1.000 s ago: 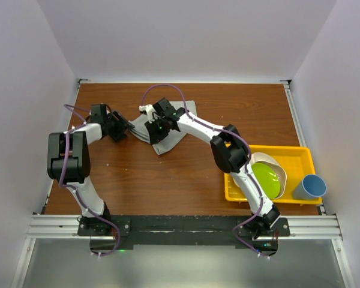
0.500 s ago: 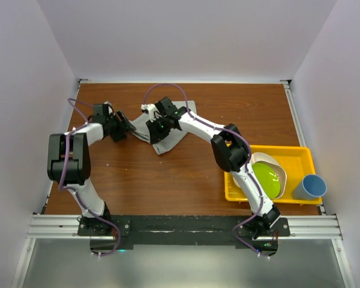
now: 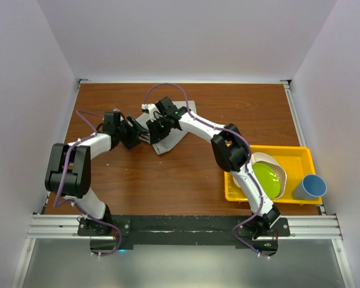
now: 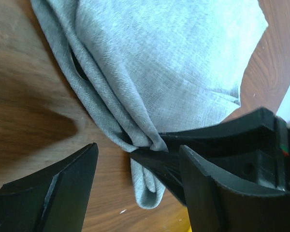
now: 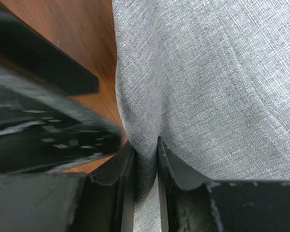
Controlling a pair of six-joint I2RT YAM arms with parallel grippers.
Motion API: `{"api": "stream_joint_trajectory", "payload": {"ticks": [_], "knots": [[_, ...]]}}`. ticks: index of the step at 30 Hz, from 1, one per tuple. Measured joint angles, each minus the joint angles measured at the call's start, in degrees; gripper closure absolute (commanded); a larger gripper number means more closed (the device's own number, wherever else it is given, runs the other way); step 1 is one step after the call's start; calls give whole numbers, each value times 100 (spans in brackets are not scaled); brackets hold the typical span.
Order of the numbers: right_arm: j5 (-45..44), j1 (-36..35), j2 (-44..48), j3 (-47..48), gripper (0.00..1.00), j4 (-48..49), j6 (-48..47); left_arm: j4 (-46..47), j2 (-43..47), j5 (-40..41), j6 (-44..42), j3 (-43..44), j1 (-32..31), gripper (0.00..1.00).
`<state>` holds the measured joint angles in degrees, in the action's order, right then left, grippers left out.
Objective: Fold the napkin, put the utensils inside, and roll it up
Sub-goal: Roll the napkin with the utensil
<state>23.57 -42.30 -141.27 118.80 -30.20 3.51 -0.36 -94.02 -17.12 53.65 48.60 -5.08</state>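
The napkin [image 3: 168, 143] lies on the far middle of the tabletop [image 3: 186, 180]. It looks folded: in the left wrist view, a few layers sit on top of each other along its edge. So the folding part seems done, or close to done.

I cannot see the spoon in any view. It may be tucked inside the cloth, or it may not be there yet; I cannot tell. The napkin is flat and a bit bunched, not a roll, so the rolling is not done.

The right jaws are closed on the napkin. They pinch a little ridge of cloth at its left edge, low on the wood. The left jaws are open and hold nothing. They sit just beside the right jaws and point at the same edge, with the pinched bit of cloth in the gap between them.

That spot is crowded, with both sets of jaws close together at one edge. If the left jaws close there, I think they could bump the right ones.

The back edge of the tabletop and the wall are near the napkin's far side, so there is little room that way. Bare wood shows in front of the napkin. The yellow tray [image 3: 300, 155], with its green plate [image 3: 267, 179], and the blue cup [image 3: 310, 187] are well apart, off to the right
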Motion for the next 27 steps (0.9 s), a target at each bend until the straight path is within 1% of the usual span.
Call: {"api": "stream_joint_trajectory", "payload": {"ticks": [6, 9, 14, 15, 19, 20, 22, 23, 26, 27], "knots": [[46, 4, 24, -96, 100, 120, 48, 94, -380, 96, 697, -7, -61, 29], [59, 7, 50, -160, 100, 190, 63, 186, -407, 140, 935, -13, -111, 33], [66, 7, 66, -195, 100, 229, 81, 442, -509, 214, 1366, -101, -223, 43], [66, 7, 66, -197, 100, 234, 85, 501, -509, 254, 1453, -151, -238, 48], [85, 7, 68, -208, 100, 249, 87, 800, -509, 402, 1687, -350, -256, 58], [94, 7, 68, -210, 100, 256, 85, 844, -529, 448, 1716, -361, -258, 63], [105, 7, 68, -214, 100, 262, 81, 990, -634, 514, 1727, -358, -262, 70], [105, 7, 68, -214, 100, 262, 61, 1054, -684, 516, 1738, -354, -267, 76], [101, 7, 68, -214, 94, 256, 28, 1102, -761, 514, 1757, -334, -267, 91], [98, 7, 72, -214, 91, 247, 11, 1097, -765, 501, 1746, -332, -264, 94]]}}
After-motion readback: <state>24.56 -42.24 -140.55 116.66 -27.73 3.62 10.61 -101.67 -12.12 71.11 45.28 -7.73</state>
